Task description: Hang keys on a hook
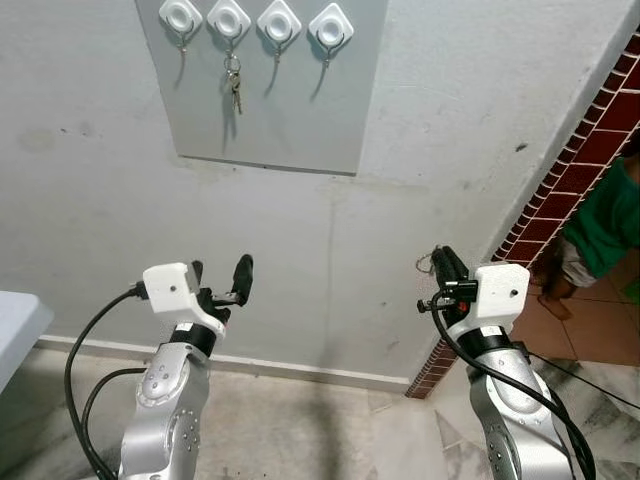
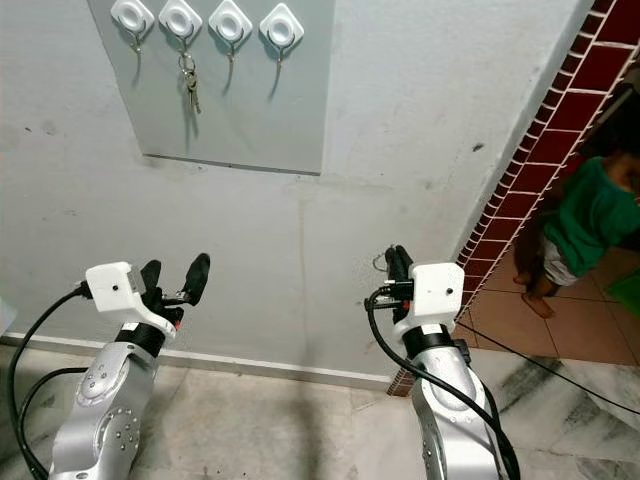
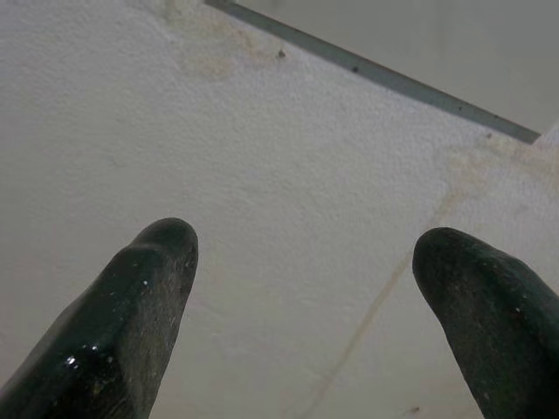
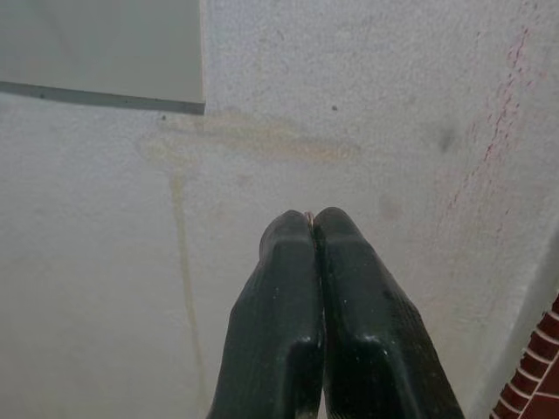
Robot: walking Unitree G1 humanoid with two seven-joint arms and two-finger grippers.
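Pale plastered wall (image 1: 450, 130) faces us, with a grey board (image 1: 270, 110) mounted high on it carrying four white hooks (image 1: 279, 22) in a row along its top edge. One bunch of keys (image 1: 234, 85) already hangs from the second hook from the board's left edge.

Our right gripper (image 1: 443, 268) is raised low before the wall, well below the board's bottom right corner; its fingers are pressed together, and a thin wire ring (image 1: 425, 263) shows beside them, so we judge it is pinching a key ring, though the keys themselves cannot be made out. Our left gripper (image 1: 220, 280) is spread wide, holding nothing, under the board's bottom left corner.

To do this well, we should lift the right gripper up to a free hook, the rightmost being nearest, keep the ring's opening facing the hook tip, and let go only once it is over.

Red brick edging (image 1: 590, 150) lies at the right, and a person (image 1: 600, 230) in green stands beyond it.
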